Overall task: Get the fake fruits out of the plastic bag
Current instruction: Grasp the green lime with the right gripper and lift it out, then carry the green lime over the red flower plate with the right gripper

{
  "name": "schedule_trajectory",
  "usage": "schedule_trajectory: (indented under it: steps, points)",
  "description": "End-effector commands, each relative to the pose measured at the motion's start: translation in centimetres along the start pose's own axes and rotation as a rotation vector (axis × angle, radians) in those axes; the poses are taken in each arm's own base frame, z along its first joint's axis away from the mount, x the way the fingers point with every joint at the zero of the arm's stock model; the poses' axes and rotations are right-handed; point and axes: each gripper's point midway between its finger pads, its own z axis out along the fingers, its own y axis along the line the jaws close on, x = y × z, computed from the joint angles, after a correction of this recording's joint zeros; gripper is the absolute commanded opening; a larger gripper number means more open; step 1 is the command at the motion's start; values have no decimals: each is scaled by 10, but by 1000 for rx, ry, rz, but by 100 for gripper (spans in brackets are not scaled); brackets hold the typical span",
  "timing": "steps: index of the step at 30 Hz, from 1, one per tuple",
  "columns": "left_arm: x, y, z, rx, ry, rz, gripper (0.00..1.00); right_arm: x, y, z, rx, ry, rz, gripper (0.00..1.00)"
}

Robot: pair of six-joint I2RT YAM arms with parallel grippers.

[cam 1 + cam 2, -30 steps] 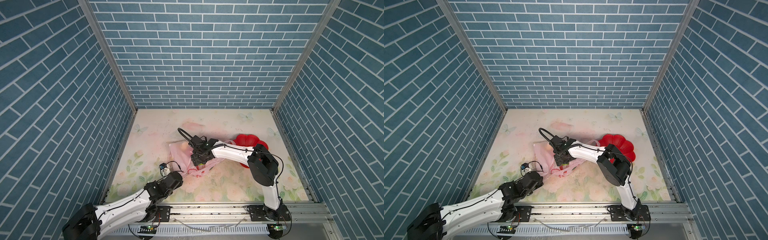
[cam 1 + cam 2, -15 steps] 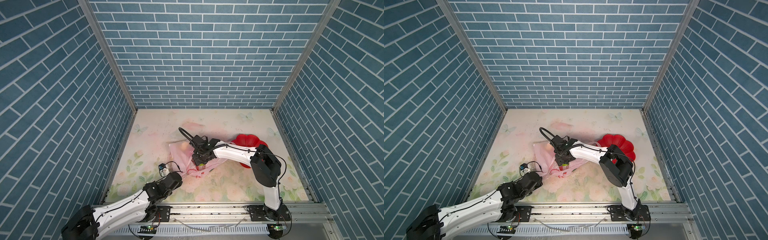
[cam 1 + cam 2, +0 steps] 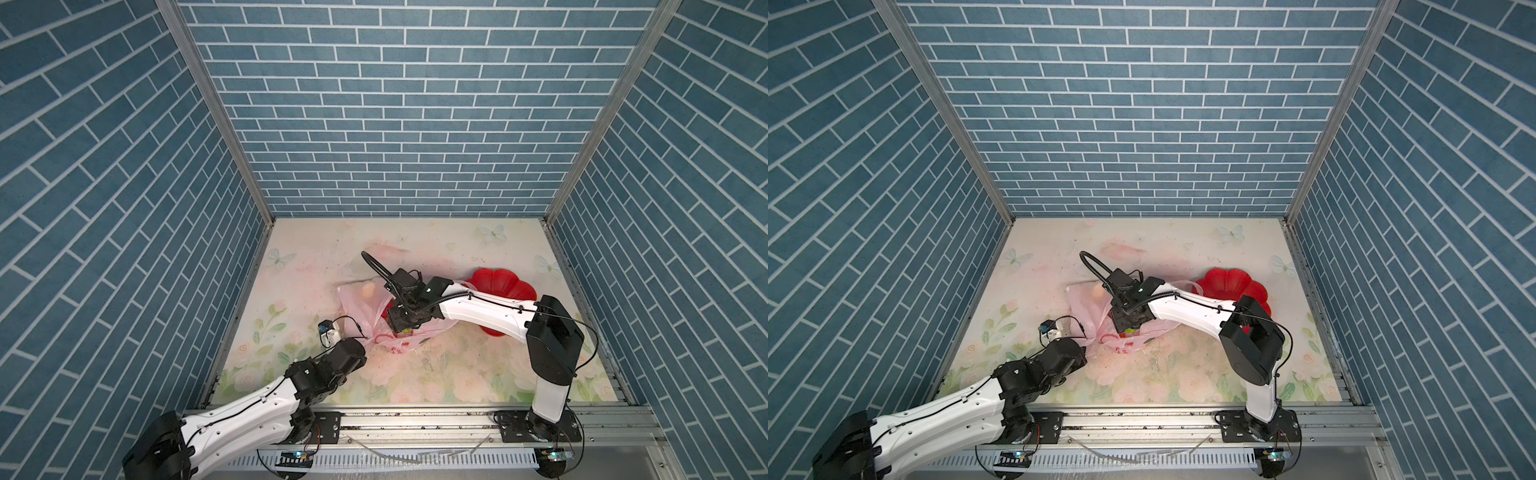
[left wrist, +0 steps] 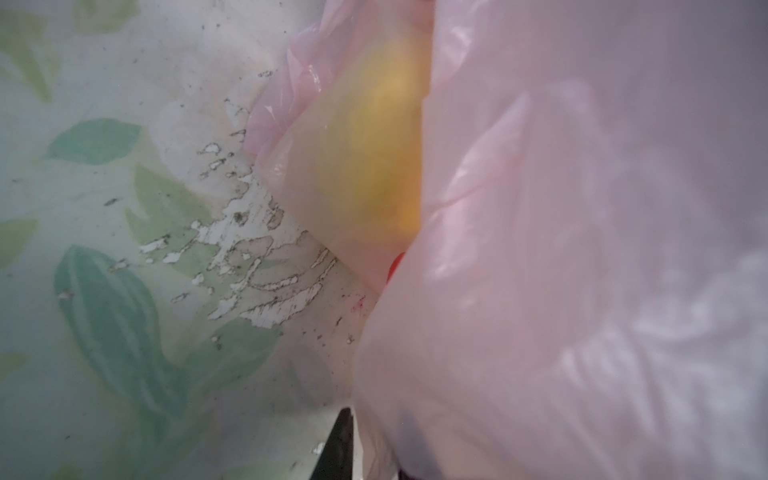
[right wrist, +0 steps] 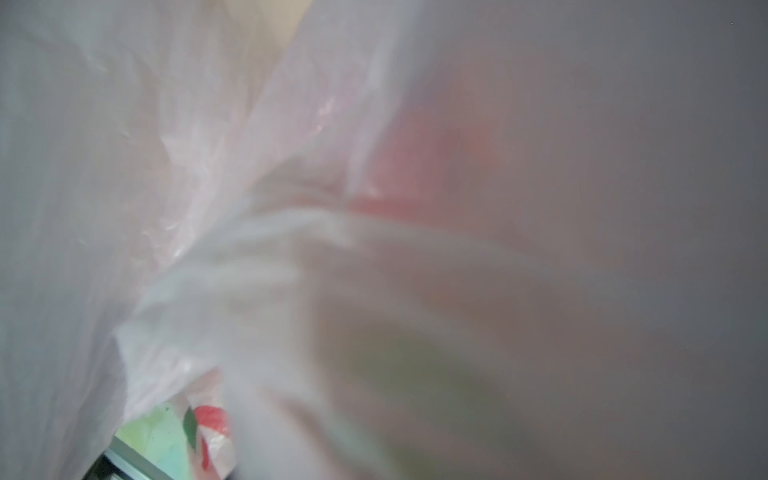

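Observation:
The plastic bag (image 3: 360, 309) (image 3: 1087, 309) lies crumpled mid-table, pale pink and see-through. A beige fake fruit (image 3: 367, 291) (image 3: 1096, 294) shows through its far side. My right gripper (image 3: 402, 326) (image 3: 1128, 328) points down into the bag's mouth, and film hides its jaws. The right wrist view holds mostly bag film (image 5: 166, 166), a red blur (image 5: 428, 166) and a green blur (image 5: 407, 374). My left gripper (image 3: 368, 338) (image 3: 1088, 341) is at the bag's near left edge, partly open. In the left wrist view the bag (image 4: 561, 249) drapes over one dark finger (image 4: 340, 444), and a yellow fruit (image 4: 374, 137) shows through the film.
A red flower-shaped plate (image 3: 505, 282) (image 3: 1229, 282) sits right of the bag, partly under the right forearm. Blue brick walls close in the table on three sides, and a metal rail runs along the front.
The right arm's elbow has drifted to the right while its gripper stays in the bag. The left arm and the bag have hardly moved.

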Motion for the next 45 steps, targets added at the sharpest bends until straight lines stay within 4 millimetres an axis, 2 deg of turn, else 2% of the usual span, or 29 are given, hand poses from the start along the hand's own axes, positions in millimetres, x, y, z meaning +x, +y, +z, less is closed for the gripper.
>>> schedule_trajectory:
  steps: [1, 12, 16, 18, 21, 27, 34, 39, 45]
  points:
    - [-8, -4, -5, -15, -23, 37, 21, 9, 3, -17, -18, 8, -21, 33]
    - [-8, -13, -3, -21, -11, 67, 21, -6, 18, -61, -65, -75, -51, 31]
    - [-10, -16, -3, -22, -9, 78, 21, -9, 20, -84, -87, -112, -52, 31]
    - [-9, -16, -3, -24, -8, 80, 21, -9, 19, -98, -89, -132, -56, 31]
    - [-9, -17, -3, -25, -4, 83, 21, -10, 6, -119, -43, -168, -59, 31]
    - [-9, -20, -4, -23, 3, 89, 21, -12, -45, -158, 68, -245, 16, 31]
    - [-11, -20, -7, -25, 1, 91, 21, 3, -138, -199, 232, -319, 192, 30]
    - [-15, -21, -11, -22, -10, 91, 22, 27, -196, -202, 323, -307, 324, 30]
    - [-18, -23, -13, -23, -18, 94, 21, 50, -244, -180, 357, -277, 470, 30]
